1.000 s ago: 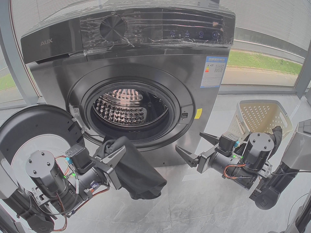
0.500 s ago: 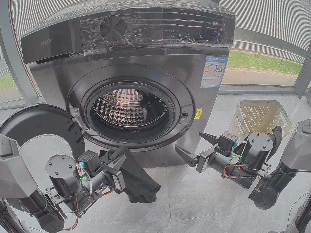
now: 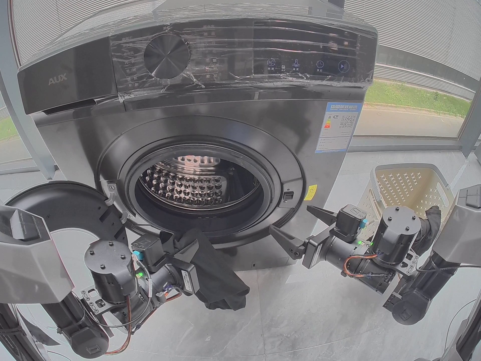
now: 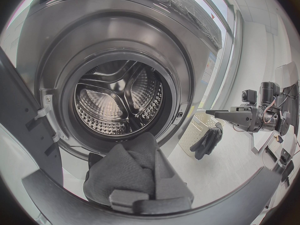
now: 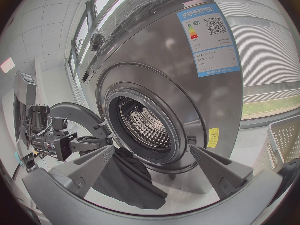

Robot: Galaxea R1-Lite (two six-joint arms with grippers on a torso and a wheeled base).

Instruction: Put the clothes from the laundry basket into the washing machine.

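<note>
The grey washing machine [image 3: 210, 121] stands before me with its round door [image 3: 65, 209] swung open to the left and the steel drum [image 3: 195, 186] bare inside. My left gripper [image 3: 178, 254] is shut on a black garment [image 3: 215, 277], held low just in front of the lower rim of the opening; the cloth [image 4: 125, 169] hangs down from the fingers. My right gripper [image 3: 291, 218] is open and holds nothing, level with the machine's lower right corner. The cream laundry basket [image 3: 406, 186] stands on the floor at the right, with another dark garment [image 3: 432, 221] draped over its rim.
The open door juts out on the left beside my left arm. Grey tiled floor [image 3: 300, 317] stretches in front of the machine. Glass walls and window frames stand behind and to both sides.
My left gripper, still holding the black garment, has stayed near the lower rim of the opening. The head camera has shifted, so the machine sits lower in view. The right arm has kept still.
</note>
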